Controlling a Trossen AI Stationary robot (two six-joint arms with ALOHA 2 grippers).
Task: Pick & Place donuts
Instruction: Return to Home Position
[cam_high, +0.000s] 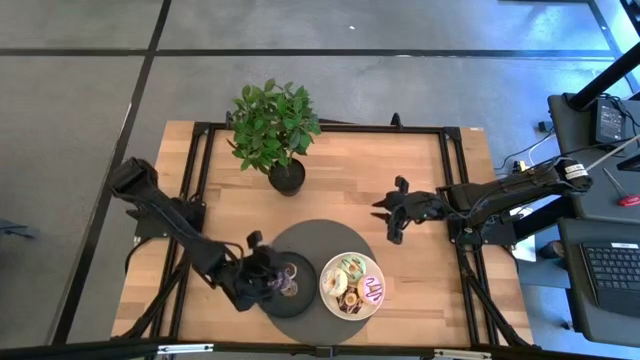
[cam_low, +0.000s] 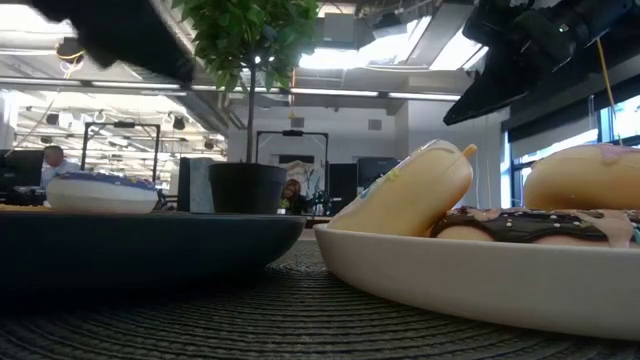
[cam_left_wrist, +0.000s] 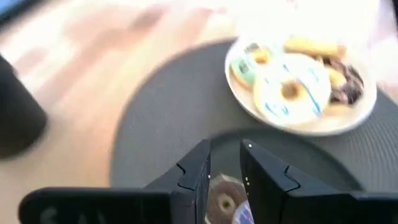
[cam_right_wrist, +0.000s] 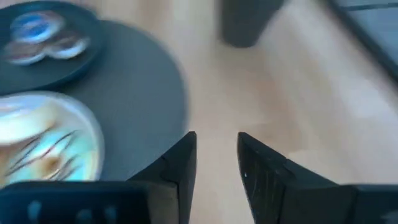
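Several donuts, among them a white one with blue stripes (cam_left_wrist: 291, 90) and a green one (cam_left_wrist: 245, 68), lie heaped on the white plate (cam_high: 329, 296). A few small donuts (cam_high: 290, 280) lie piled on the black plate (cam_high: 310, 272), one of them brown (cam_left_wrist: 224, 200). My left gripper (cam_high: 262, 266) (cam_left_wrist: 225, 158) hovers over the black plate's left side, fingers slightly apart, with the brown donut showing below the gap. My right gripper (cam_high: 388, 218) (cam_right_wrist: 216, 146) is open and empty above bare wood, right of the mat.
Both plates sit on a round dark mat (cam_high: 320, 240) near the table's near edge. A potted plant (cam_high: 275, 125) stands at the far middle of the table, its black pot (cam_high: 287, 177) just beyond the mat. Bare wood lies to the right and far left.
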